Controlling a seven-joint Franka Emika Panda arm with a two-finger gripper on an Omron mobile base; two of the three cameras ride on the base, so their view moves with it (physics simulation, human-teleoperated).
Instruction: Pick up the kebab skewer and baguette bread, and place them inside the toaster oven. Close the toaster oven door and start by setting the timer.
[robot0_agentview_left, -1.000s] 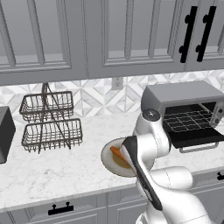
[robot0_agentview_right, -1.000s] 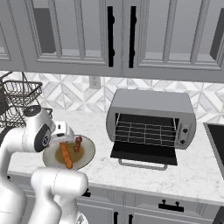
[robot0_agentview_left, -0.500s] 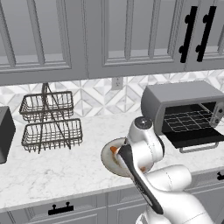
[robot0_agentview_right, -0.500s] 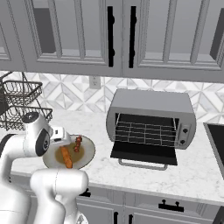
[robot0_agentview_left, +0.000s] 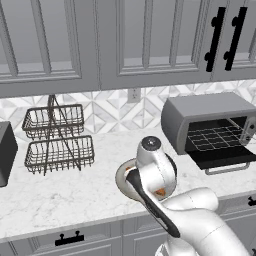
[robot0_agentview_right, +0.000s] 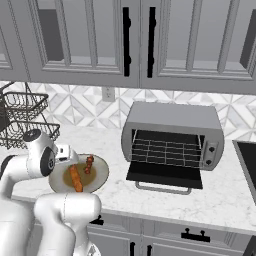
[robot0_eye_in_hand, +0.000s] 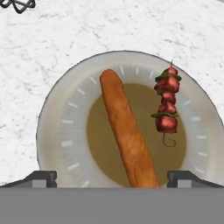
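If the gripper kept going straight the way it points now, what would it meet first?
Most likely the baguette bread, which lies between the open jaws on the plate. The kebab skewer sits off to one side. Depth is unclear.

No text, label, brand, number or sign can be read anywhere — the toaster oven (robot0_agentview_right: 172, 136) has small knobs on its front panel, but any markings around them are too small to make out. The plate (robot0_eye_in_hand: 61, 131) carries pale tick-like marks around its rim — these are plain decoration, not characters.
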